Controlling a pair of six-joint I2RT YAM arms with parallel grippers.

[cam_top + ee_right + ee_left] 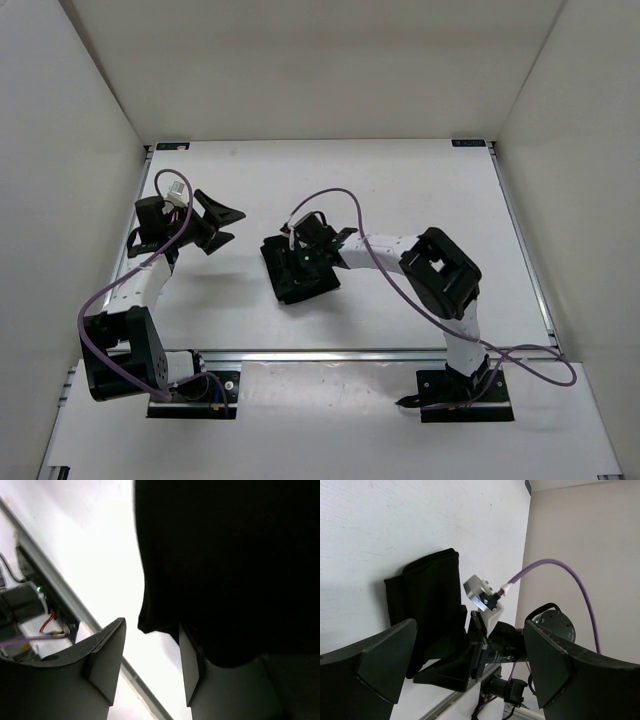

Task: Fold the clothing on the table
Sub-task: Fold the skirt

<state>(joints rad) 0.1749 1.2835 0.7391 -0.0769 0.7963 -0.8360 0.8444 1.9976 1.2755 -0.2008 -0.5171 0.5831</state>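
Seen from above, the left gripper [231,225] hung over the table [400,190] towards its 9 o'clock side, jaws spread as wide as they go and holding nothing. At its 3 o'clock, well apart, the clothing [288,283] lay as a compact black bundle near the table's middle. The right gripper [150,641], reaching in from 3 o'clock, sat low at the bundle, jaws parted over bare table and a corner of fabric. One finger [189,666] seemed to meet the cloth's edge, though the dark view left that unclear.
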